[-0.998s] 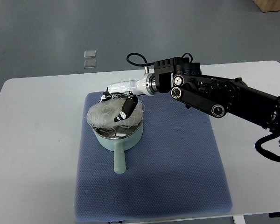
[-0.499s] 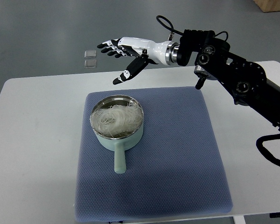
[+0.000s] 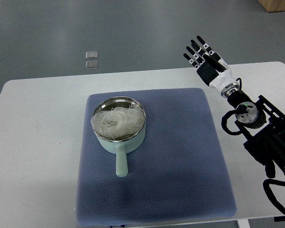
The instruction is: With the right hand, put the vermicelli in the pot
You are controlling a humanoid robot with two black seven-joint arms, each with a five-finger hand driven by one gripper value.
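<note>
A pale green pot (image 3: 119, 134) with a steel rim stands on the left half of the blue mat (image 3: 180, 161), its handle pointing toward me. A white tangle of vermicelli (image 3: 118, 121) fills the pot and lies just above its rim. My right hand (image 3: 203, 58) is far from the pot, over the table's back right part, raised with its black-tipped fingers (image 3: 196, 49) spread and nothing in them. The right arm (image 3: 261, 135) runs down the right side of the picture. No left arm shows.
The white table (image 3: 33, 142) carries the mat. Two small clear squares (image 3: 91, 59) lie on the grey floor beyond the table's far edge. A brown box corner (image 3: 278, 4) shows at the top right.
My right hand let go of the vermicelli over the pot, lifted away, and swung far to the right. The vermicelli has settled in the pot.
</note>
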